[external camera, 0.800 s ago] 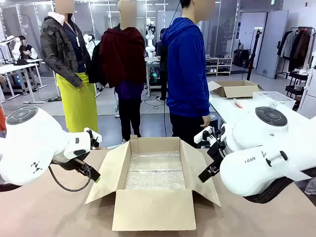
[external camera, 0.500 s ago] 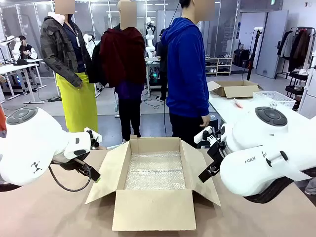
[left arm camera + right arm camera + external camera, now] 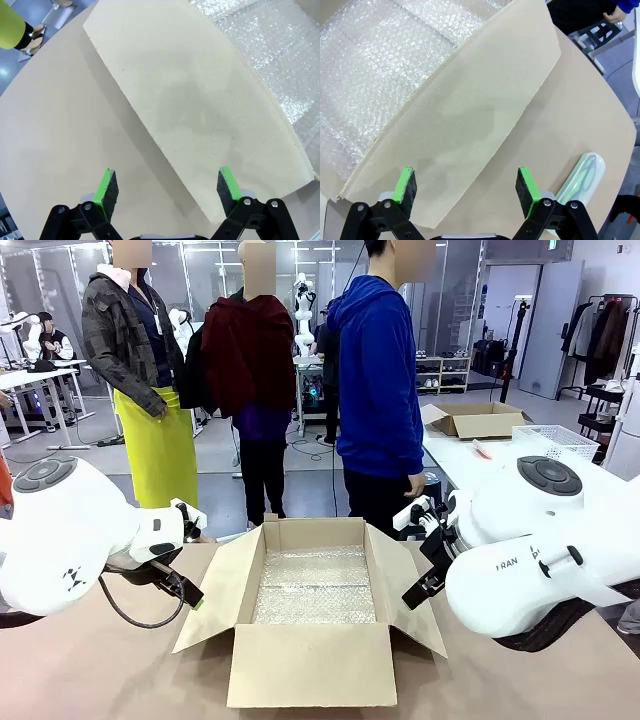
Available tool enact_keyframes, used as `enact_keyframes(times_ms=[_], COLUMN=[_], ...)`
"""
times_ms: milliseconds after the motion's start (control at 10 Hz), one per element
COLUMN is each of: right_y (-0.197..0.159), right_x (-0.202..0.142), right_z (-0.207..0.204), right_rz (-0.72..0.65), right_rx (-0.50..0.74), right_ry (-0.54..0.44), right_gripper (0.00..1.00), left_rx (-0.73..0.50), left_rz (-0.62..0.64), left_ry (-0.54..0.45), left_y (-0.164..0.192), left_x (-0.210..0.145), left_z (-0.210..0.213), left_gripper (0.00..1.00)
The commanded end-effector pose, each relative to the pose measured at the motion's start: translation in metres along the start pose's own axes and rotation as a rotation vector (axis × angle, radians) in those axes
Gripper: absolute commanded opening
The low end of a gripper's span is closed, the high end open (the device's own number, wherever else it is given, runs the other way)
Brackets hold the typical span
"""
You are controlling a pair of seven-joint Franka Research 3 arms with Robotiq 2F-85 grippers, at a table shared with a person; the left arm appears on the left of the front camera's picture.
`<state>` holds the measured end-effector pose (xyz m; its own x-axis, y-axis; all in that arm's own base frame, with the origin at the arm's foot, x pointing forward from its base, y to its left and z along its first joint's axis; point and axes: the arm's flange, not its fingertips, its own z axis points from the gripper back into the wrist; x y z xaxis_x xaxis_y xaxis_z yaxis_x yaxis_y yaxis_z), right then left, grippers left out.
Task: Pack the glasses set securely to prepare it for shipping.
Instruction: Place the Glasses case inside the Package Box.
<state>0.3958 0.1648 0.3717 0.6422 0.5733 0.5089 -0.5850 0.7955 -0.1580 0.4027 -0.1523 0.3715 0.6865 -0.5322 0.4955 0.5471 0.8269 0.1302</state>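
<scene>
Case (image 3: pixel 583 179), mint-green, lies just beside the spread right fingers (image 3: pixel 526 189)

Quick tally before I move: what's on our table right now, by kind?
Cardboard box: 1
Bubble wrap lining: 1
Mint-green glasses case: 1
Total: 3
</scene>
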Motion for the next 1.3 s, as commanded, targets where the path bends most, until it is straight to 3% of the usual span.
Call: enact_keyframes(times_ms=[0, 100, 300, 600, 800, 900, 1000, 1100, 1200], right_y=[-0.013, -0.036, -0.082, -0.142, -0.163, -0.169, -0.161, -0.168, -0.168], right_x=[0.022, 0.035, 0.039, 0.027, 0.009, 0.004, 0.011, -0.006, -0.006], right_z=[0.036, 0.067, 0.087, 0.07, 0.039, 0.031, 0.042, 0.034, 0.034], right_rz=[-0.021, -0.091, -0.259, -0.483, -0.554, -0.577, -0.578, -0.534, -0.534], right_rx=[-0.051, -0.065, -0.084, -0.06, -0.012, -0.07, -0.131, -0.044, -0.044], right_ry=[0.017, 0.09, 0.221, 0.345, 0.383, 0.391, 0.341, 0.413, 0.413], right_gripper=[1.0, 1.0, 1.0, 1.0, 1.0, 1.0, 1.0, 1.0, 1.0], left_rx=[-0.056, -0.081, -0.321, -0.335, -0.335, -0.342, -0.32, -0.32, -0.32], left_rz=[-0.051, -0.089, -0.08, -0.184, -0.137, -0.106, -0.145, -0.145, -0.145], left_ry=[-0.094, -0.11, -0.034, -0.075, -0.132, -0.171, -0.105, -0.105, -0.105], left_y=[-0.003, 0.011, 0.039, 0.067, 0.083, 0.086, 0.082, 0.082, 0.082], left_x=[0.018, 0.021, 0.003, -0.031, -0.048, -0.051, -0.041, -0.041, -0.041], left_z=[0.045, 0.079, 0.124, 0.159, 0.176, 0.179, 0.171, 0.171, 0.171], left_gripper=[1.0, 1.0, 1.0, 1.0, 1.0, 1.0, 1.0, 1.0, 1.0])
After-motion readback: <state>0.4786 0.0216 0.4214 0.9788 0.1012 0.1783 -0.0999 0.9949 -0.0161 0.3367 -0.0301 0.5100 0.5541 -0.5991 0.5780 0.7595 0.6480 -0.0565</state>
